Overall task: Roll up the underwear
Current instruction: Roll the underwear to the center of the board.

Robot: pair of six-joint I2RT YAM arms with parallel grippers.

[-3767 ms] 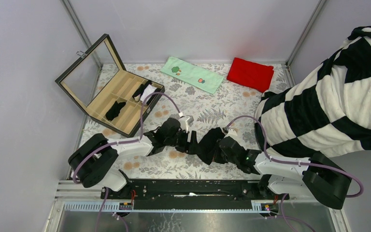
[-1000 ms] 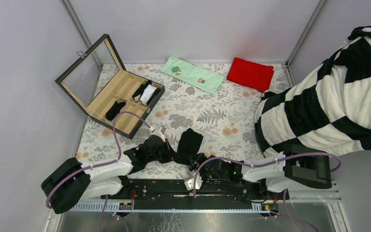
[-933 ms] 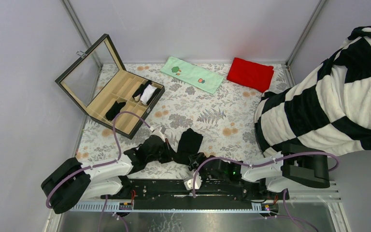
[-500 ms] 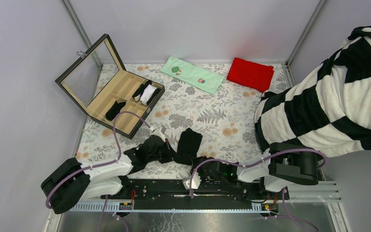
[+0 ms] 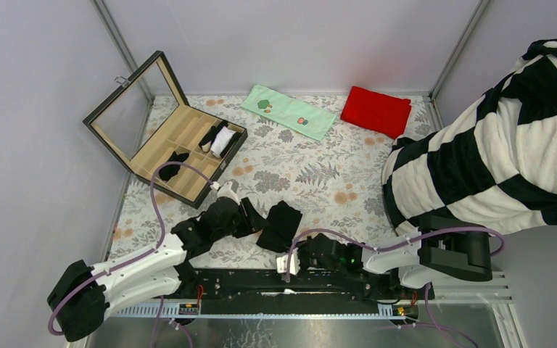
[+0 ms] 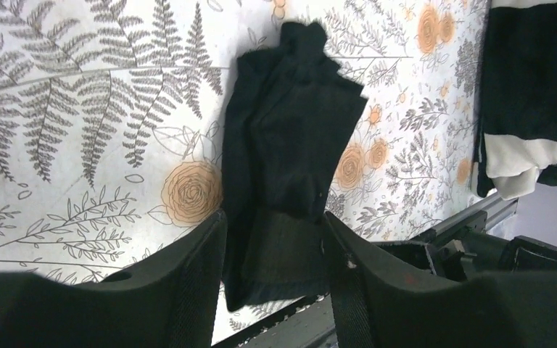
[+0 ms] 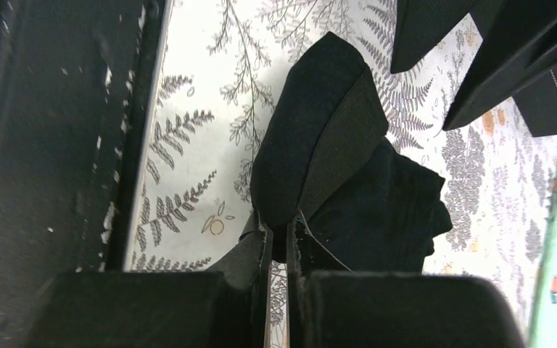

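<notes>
Striped blanket (image 5: pixel 493 152) cut by right edge — underwear (image 7: pixel 312 152) pinched edge lost between right gripper (image 7: pixel 279 235) fingers.

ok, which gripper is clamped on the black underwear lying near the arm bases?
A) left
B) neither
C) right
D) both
C: in the right wrist view the right gripper has its fingers shut on a folded edge of the underwear, while the left gripper has its fingers spread apart over the cloth.
</notes>
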